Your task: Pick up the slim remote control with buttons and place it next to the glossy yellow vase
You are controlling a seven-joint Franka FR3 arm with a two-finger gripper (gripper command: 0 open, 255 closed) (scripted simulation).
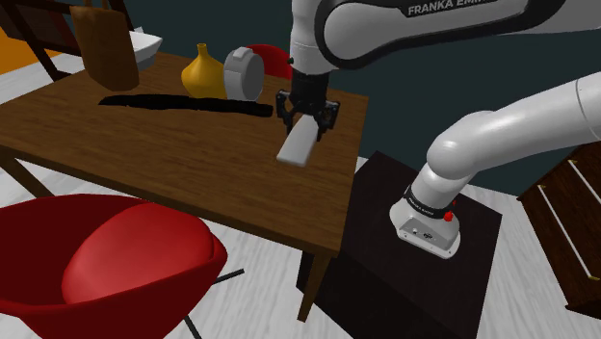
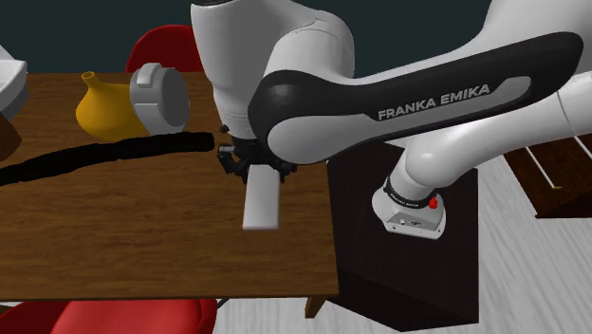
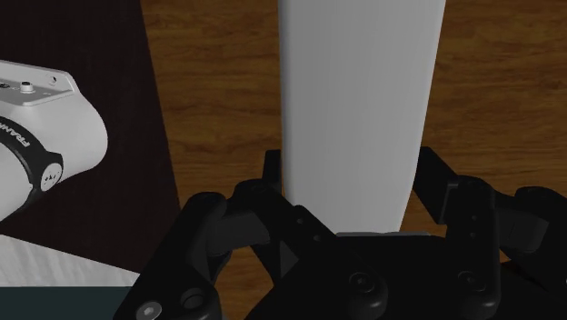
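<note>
two black fingers (image 3: pixel 270 177) of the tool (image 3: pixel 350 173) are clamped on the remote (image 3: pixel 359 100), one pressed against each long edge near its end. the remote is drawn as a plain pale grey slab, slim and long, and no buttons can be made out on it.

in the shoulder view the tool (image 1: pixel 306 121) hangs over the brown wooden tabletop (image 1: pixel 144 154), near the edge by the dark stand (image 1: pixel 414 255). the remote (image 1: pixel 297 144) runs out from the tool toward seven o'clock, tilted, with its free end lower. whether that end touches the wood cannot be told.

the yellow vase (image 1: pixel 203 72) stands upright at about ten o'clock from the tool, well apart from it, near the tabletop's far edge. just beside the vase, at its three o'clock, is a grey round canister (image 1: pixel 243 74) with its round face turned toward the camera. a long black strip (image 1: pixel 183 104) lies across the wood between vase and tool, and its nearer end is close to the tool. a red chair (image 1: pixel 106 260) stands at seven o'clock from the tool, past the tabletop's near edge.

in the second exterior view the remote (image 2: pixel 262 201) points to six o'clock from the tool (image 2: pixel 254 171). the vase (image 2: pixel 102 112) is at ten o'clock, partly behind the canister (image 2: pixel 159 95). the black strip (image 2: pixel 104 152) runs off toward nine o'clock.
</note>
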